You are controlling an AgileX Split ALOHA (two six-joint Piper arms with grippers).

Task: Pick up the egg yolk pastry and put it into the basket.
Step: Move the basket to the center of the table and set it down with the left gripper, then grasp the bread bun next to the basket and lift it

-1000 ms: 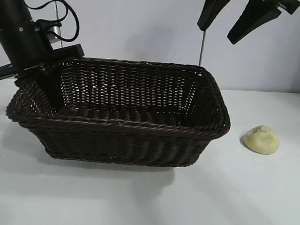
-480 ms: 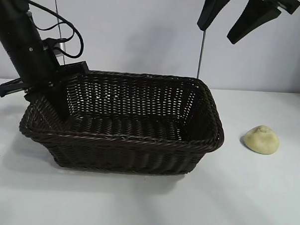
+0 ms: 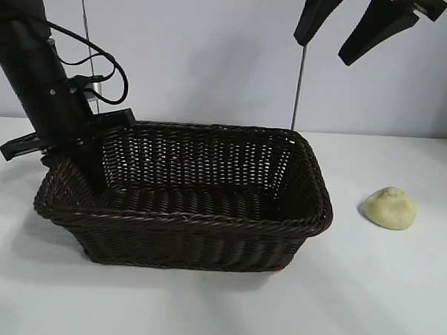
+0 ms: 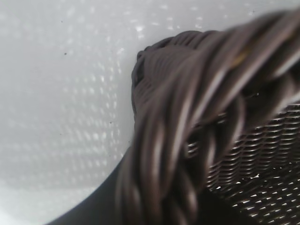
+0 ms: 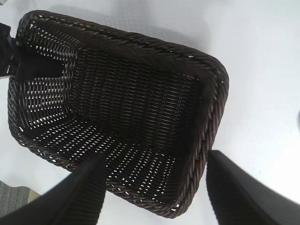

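The egg yolk pastry [image 3: 389, 208], a pale yellow dome, lies on the white table to the right of the basket [image 3: 310, 216], apart from it. The dark woven basket stands flat on the table. My left gripper [image 3: 90, 173] is shut on the braided rim [image 4: 187, 140] at the basket's left end, one finger reaching down inside. My right gripper [image 3: 323, 52] hangs high above the basket's right end, open and holding nothing. In the right wrist view its fingers [image 5: 79, 197] frame the basket's inside [image 5: 136, 108], which holds nothing.
The white table [image 3: 366, 292] stretches in front of and to the right of the basket. A thin upright rod [image 3: 298, 89] stands behind the basket's right corner, and another [image 3: 83, 28] behind the left arm.
The left arm has drawn the basket to the right and set it down level; a second ago it sat tilted and farther left. The right gripper and the pastry have not moved.
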